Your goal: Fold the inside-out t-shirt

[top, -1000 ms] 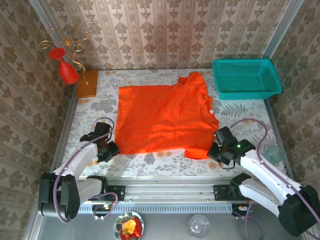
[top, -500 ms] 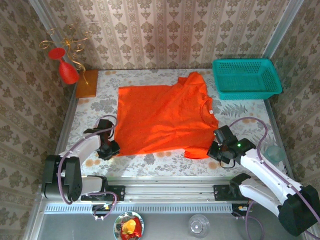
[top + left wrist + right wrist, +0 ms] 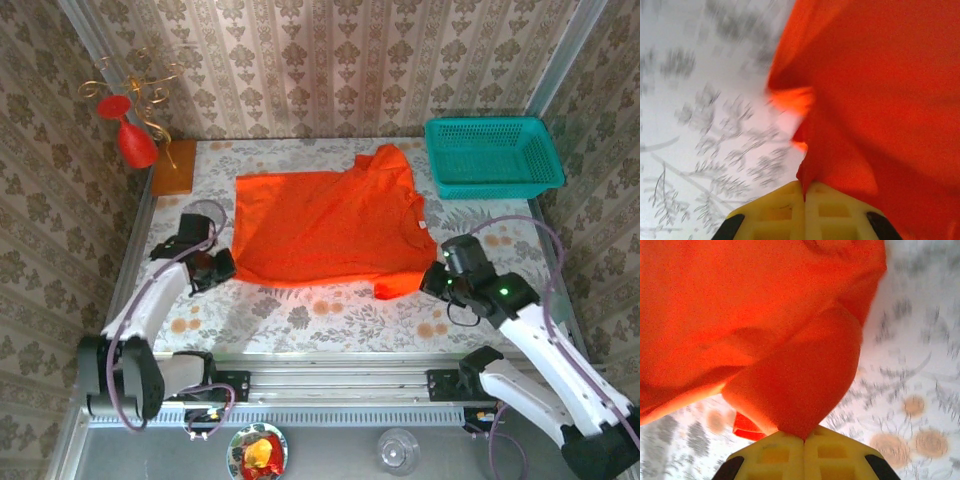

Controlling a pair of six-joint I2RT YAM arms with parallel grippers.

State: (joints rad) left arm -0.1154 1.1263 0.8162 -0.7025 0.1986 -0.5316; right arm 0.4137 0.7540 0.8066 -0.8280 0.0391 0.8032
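Two corners of the inside-out t-shirt (image 3: 330, 225), spread mid-table (image 3: 300, 315), vanish between closed jaws: left gripper (image 3: 222, 268) pinches the near-left hem, right gripper (image 3: 432, 282) the near-right corner. Red ornament (image 3: 135, 145) and wooden block (image 3: 173, 168) far-left; teal basket (image 3: 495, 188) far-right.

A robotics lab test cell dressed up to look like a home. Two robot arms, the left arm (image 3: 155, 300) and the right arm (image 3: 545, 340), are bolted to a metal rail (image 3: 340, 385) at the near edge of a table (image 3: 320, 315) covered in a grey floral cloth. Flat panels of beige damask wallpaper (image 3: 320, 60) stand on three sides, joined at the corners by bare metal posts (image 3: 565, 58). Purple cables (image 3: 522, 220) loop off the arms. Household props sit at the back: a teal plastic basket (image 3: 497, 188), a red goblet-shaped ornament (image 3: 135, 145) with gold wire, a wooden block (image 3: 175, 167)
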